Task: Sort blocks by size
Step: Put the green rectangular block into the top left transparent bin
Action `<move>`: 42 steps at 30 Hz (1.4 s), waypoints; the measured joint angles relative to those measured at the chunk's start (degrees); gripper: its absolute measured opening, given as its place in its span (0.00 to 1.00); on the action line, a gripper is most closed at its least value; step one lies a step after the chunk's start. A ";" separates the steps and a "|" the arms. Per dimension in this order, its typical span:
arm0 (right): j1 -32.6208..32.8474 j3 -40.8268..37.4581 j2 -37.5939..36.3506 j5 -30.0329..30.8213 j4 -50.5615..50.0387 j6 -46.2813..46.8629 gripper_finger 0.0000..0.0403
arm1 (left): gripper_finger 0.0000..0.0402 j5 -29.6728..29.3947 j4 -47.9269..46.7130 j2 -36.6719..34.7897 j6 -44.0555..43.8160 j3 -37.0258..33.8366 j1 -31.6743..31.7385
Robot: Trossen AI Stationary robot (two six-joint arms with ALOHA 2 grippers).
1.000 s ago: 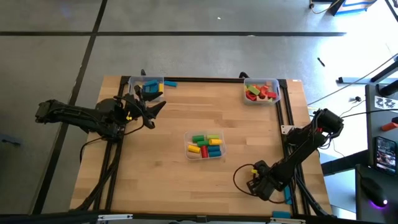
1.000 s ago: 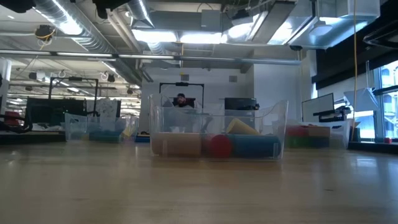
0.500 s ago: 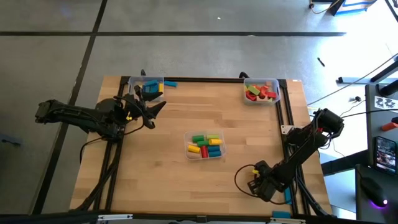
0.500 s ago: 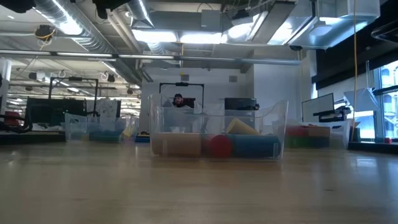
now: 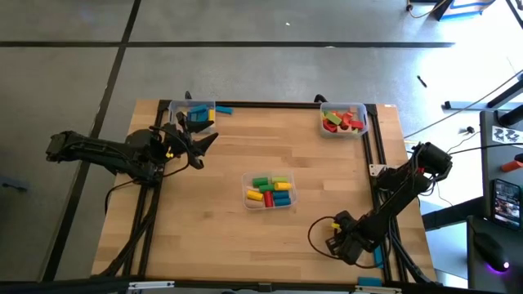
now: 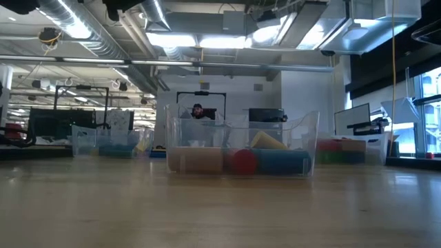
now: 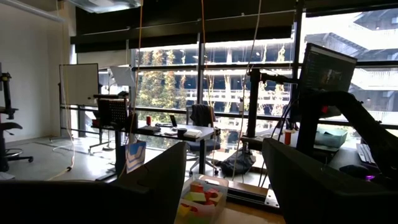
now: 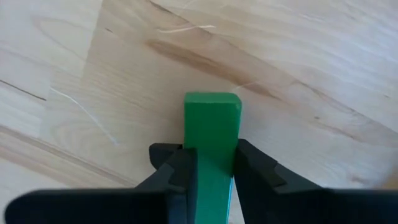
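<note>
A green block (image 8: 212, 124) lies flat on the wooden table near its near right corner. My right gripper (image 8: 211, 167) (image 5: 341, 245) points down over it and is shut on it. In the high view the gripper hides the block. Other blocks fill three clear bins: one at the table's middle (image 5: 270, 192) (image 6: 241, 148), one at the far left (image 5: 194, 114) and one at the far right (image 5: 343, 120). My left gripper (image 5: 204, 140) (image 7: 227, 171) hangs open above the table's left side, beside the far-left bin, with nothing between its fingers. My right gripper pinches the green block between its two fingers, one on each long side (image 8: 211, 158). The fingers (image 8: 174, 168) come from above, pointing down. The block lies flat on the table, and one end (image 8: 212, 102) sticks out past the fingers.
A blue block (image 5: 223, 109) lies on the table just outside the far-left bin. A blue piece (image 5: 377, 258) lies by the right rail near my right gripper. Bare wood stretches between the bins. Black rails run along the table's left and right edges.
</note>
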 joint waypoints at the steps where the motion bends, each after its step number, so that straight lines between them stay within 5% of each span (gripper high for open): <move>1: 0.00 0.00 0.00 -0.02 0.00 -0.16 0.20 | 0.52 -0.01 0.00 0.00 -0.01 0.00 0.01; 23: -0.18 3.45 -0.40 1.06 -4.73 -6.27 0.20 | 0.52 -0.01 0.11 0.00 -0.02 0.00 0.00; 42: -7.94 8.48 -4.24 11.92 -6.79 -19.84 0.21 | 0.52 -0.01 0.11 0.00 -0.02 0.00 0.00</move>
